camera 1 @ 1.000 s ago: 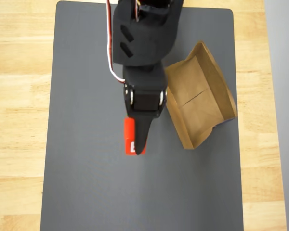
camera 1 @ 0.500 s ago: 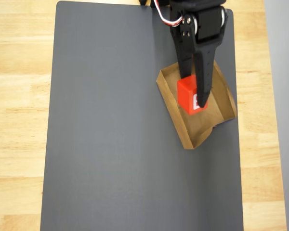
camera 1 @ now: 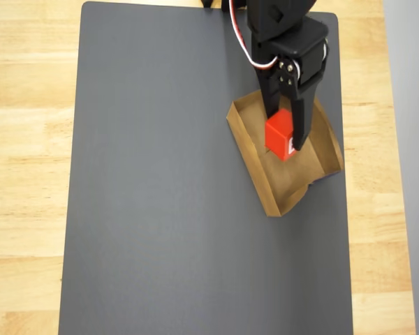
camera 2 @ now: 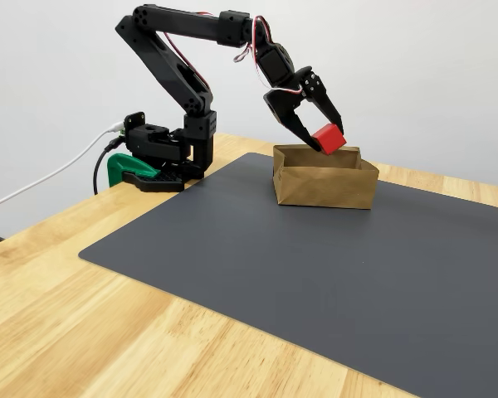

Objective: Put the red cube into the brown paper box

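Observation:
The red cube (camera 1: 279,135) is a small bright red block with a white mark on one side. My black gripper (camera 1: 286,134) is shut on it, one finger on each side. In the fixed view the red cube (camera 2: 328,138) hangs tilted just above the rim of the brown paper box (camera 2: 324,187), held by the gripper (camera 2: 326,143). The brown paper box (camera 1: 250,152) is a shallow kraft tray lying at an angle at the right of the mat. From overhead the cube sits over the box's upper half. The cube does not touch the box floor.
A dark grey mat (camera 1: 160,209) covers most of the wooden table (camera 1: 28,139). The arm's base (camera 2: 162,157) and a green clamp (camera 2: 126,169) stand at the table's far left edge, with a white cable (camera 2: 41,178) trailing off.
The gripper has carried the red cube from the middle of the mat to the right, over the box. In the last half second it has drawn in slightly over the box.

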